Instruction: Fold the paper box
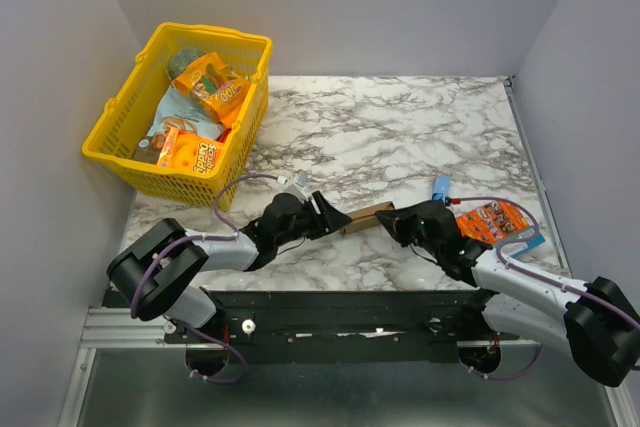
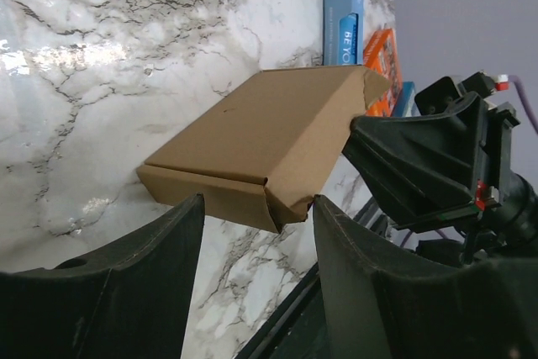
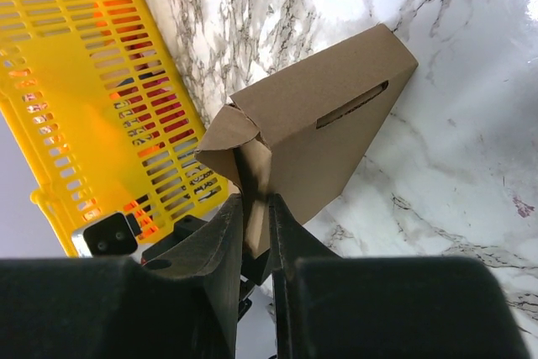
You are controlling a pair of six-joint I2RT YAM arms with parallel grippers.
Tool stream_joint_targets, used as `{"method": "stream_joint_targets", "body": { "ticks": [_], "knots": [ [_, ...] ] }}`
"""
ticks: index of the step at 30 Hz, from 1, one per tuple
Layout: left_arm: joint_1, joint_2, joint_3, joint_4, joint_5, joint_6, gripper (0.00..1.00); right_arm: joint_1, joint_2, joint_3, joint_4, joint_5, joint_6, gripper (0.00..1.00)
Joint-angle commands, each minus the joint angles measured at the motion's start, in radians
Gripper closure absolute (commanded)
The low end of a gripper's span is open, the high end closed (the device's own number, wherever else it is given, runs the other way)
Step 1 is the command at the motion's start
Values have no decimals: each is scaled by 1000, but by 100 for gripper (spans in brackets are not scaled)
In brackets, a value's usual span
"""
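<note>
Paper box [image 1: 366, 217] at centre frame is pinched by its end flap in my right gripper [image 3: 256, 208]; my open left gripper [image 2: 259, 206] should straddle the near corner squarely before squeezing.

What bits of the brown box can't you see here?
Top view: the plain brown cardboard box has both ends under the left claw and right claw.
Left wrist view: the right claw hides a bit of its edge.
Right wrist view: the pinched flap vanishes between the fingers.
</note>
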Motion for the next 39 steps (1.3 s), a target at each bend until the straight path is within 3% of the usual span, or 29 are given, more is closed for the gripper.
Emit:
{"method": "stream_joint_targets", "body": {
  "ticks": [1, 7, 21, 24, 34, 39],
  "knots": [
    [15, 13, -48, 115, 31, -39, 36, -1, 40, -24, -175, 18, -37, 76],
    [18, -27, -68, 115, -13, -53, 30, -1, 43, -20, -175, 18, -41, 76],
    [32, 3, -71, 162, -49, -95, 28, -1, 47, -22, -172, 10, -45, 76],
    [35, 35, -71, 180, -36, -104, 31, -1, 47, -22, -174, 8, -47, 76],
    [33, 146, -86, 262, 39, -153, 60, -1, 45, -24, -174, 12, -42, 76],
    [33, 134, -92, 231, 48, -115, 60, -1, 48, -22, -172, 15, -39, 76]
  ]
}}
